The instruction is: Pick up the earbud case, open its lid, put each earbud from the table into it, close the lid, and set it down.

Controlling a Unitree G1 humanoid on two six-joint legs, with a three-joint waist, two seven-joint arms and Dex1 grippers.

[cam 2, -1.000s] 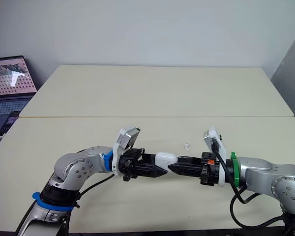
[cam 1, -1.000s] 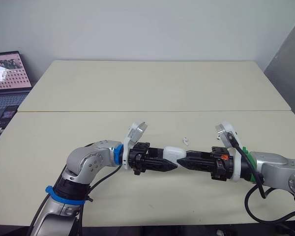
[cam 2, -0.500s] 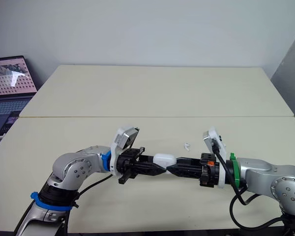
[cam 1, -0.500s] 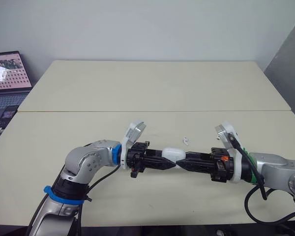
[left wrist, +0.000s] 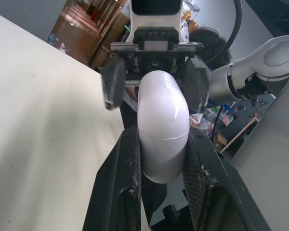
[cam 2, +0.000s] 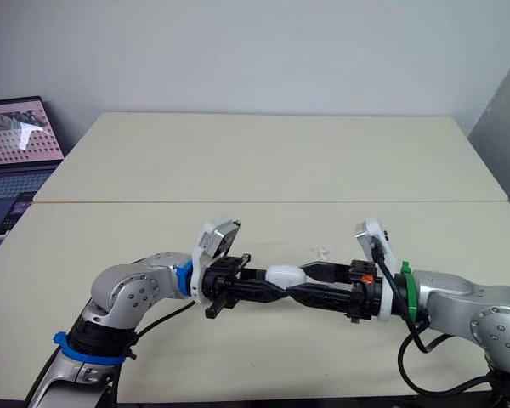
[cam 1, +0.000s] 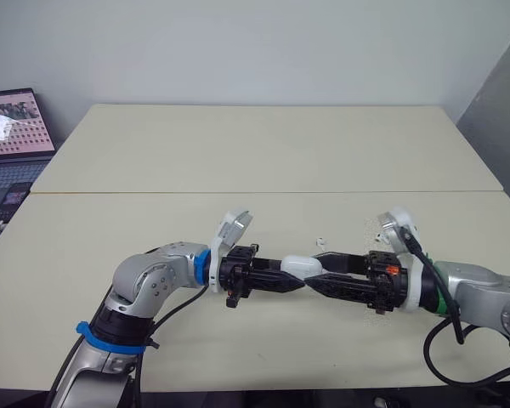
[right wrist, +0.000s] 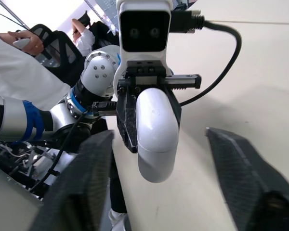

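Note:
The white earbud case (cam 1: 301, 266) hangs a little above the table's front part, lid closed. My left gripper (cam 1: 294, 277) is shut on it, one black finger (left wrist: 116, 187) on each side. From the right, my right gripper (cam 1: 317, 274) faces it with its fingers (right wrist: 82, 183) spread wide on either side of the case, apart from it. One small white earbud (cam 1: 320, 240) lies on the table just behind the two grippers.
An open laptop (cam 1: 13, 136) stands off the table's far left corner. A seam (cam 1: 263, 193) runs across the cream table top (cam 1: 263, 144). In the right wrist view a seated person in a white sleeve (right wrist: 19, 77) shows behind the left arm.
My left gripper has closed on the case. My right gripper, which was shut on the case's other end, has opened wide and let it go.

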